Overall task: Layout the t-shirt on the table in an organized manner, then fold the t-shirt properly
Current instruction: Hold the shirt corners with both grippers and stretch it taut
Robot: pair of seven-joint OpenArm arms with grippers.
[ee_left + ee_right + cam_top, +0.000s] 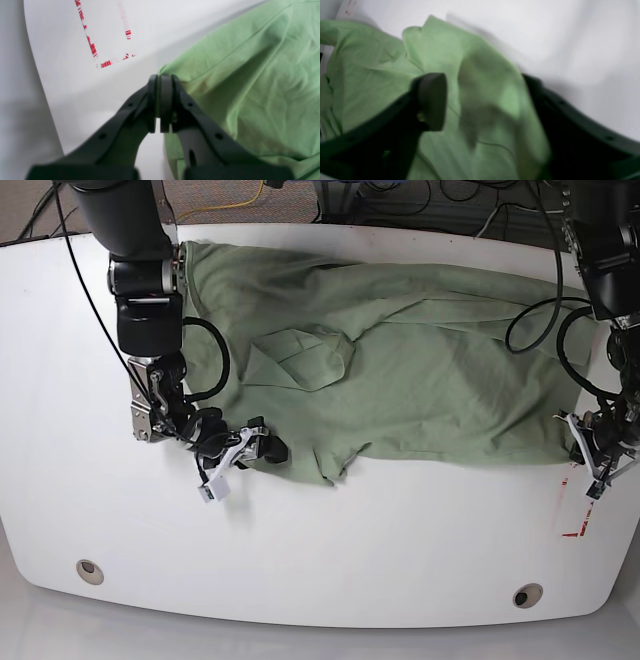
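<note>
Base view: t-shirt (pixel 400 380) spread wide, rumpled, on table (pixel 330 560); left jaws pinch its corner, right jaws apart.

One t-shirt (pixel 400 380), one desk (pixel 330 550) bearing two round grey grommet holes (pixel 89 570) and one red tape mark (pixel 572 520), and two arms, each ending in one end effector, were counted in the views.

The sage-green t-shirt (pixel 400 380) lies spread but wrinkled across the glossy white table (pixel 320 560).
</note>
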